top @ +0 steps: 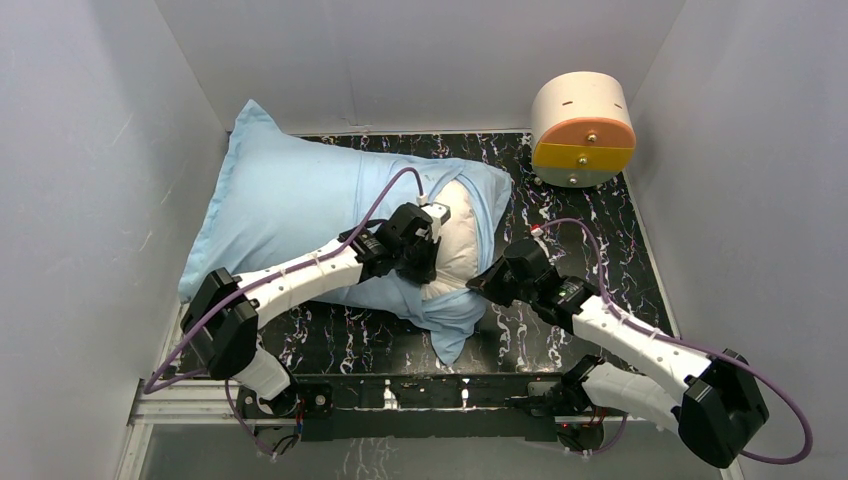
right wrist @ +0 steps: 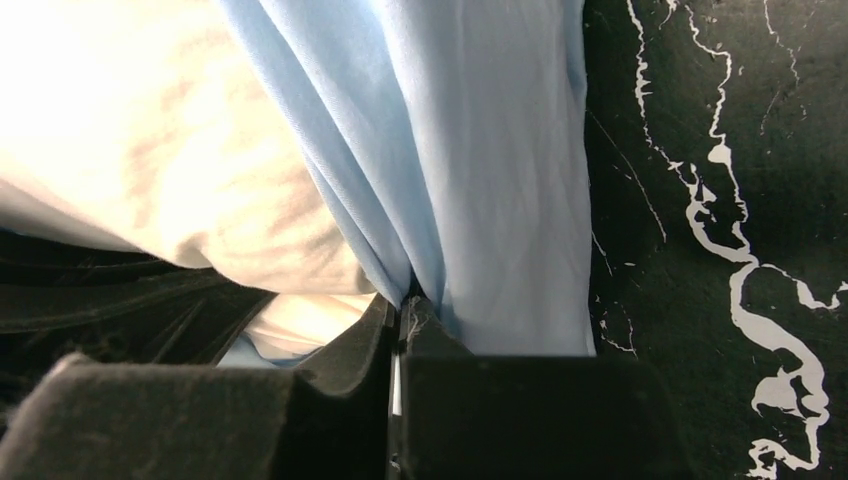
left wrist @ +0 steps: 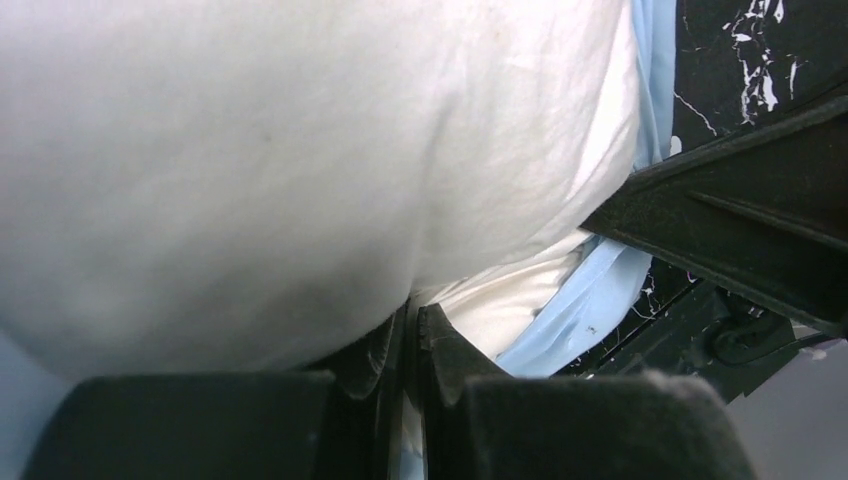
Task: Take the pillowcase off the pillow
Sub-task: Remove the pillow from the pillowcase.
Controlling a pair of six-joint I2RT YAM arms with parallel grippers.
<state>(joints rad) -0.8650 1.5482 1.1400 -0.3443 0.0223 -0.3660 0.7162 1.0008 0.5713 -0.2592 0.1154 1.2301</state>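
The pillowcase (top: 290,200) at left is smooth, matt light-blue cloth in soft folds, and the pillow (top: 455,245) at centre is plain white cloth, matt and lightly wrinkled. The table (top: 570,195) is black with white marble-like veins and a slight sheen; the drum (top: 583,130) at upper right looks like smooth plastic.

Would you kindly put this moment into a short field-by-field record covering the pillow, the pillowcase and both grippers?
pillowcase: light blue, covers most of the pillow, open end to the right
pillow: white, one end bare at the opening
left gripper: shut, pinching the pillow's white fabric
right gripper: shut on the pillowcase's bunched edge
table: black, white marbling
drum: cream and orange, far right corner, apart from the pillow
task state: pillowcase not yet off
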